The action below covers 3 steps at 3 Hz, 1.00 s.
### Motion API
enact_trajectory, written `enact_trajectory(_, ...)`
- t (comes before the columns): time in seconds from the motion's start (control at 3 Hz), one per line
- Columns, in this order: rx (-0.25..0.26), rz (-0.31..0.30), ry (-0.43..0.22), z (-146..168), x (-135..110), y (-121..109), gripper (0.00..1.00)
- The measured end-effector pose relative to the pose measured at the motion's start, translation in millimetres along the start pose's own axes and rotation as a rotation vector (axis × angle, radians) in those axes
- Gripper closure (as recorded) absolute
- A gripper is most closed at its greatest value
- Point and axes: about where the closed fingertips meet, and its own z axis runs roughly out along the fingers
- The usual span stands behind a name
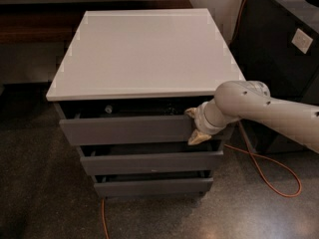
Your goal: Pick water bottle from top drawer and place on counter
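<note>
The pale arm [279, 114] reaches in from the right, its rounded wrist [235, 102] turned leftward. The gripper [194, 126] sits at the right end of the top drawer [124, 130] front, its tan fingertips [196, 138] spread apart (one above the other).

Counted: one large flat square white counter [144, 49] slab. Three dark grey handle-less drawers: one tall-fronted top drawer [127, 130], two narrower-fronted drawers [149, 162] beneath. One dark black unit [279, 49]. One white-armed two-finger gripper [194, 126], located at the top drawer's right end, below the counter's front right corner.
</note>
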Motion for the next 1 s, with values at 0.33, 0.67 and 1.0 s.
enact_trajectory(0.33, -0.01, 0.004, -0.01, -3.2, -0.8, 10.2, 0.6)
enact_trajectory(0.67, -0.011, 0.003, -0.023, -10.5, -4.9, 19.6, 0.83)
enact_trajectory(1.0, -0.012, 0.001, -0.027, -14.0, -6.9, 24.3, 1.0)
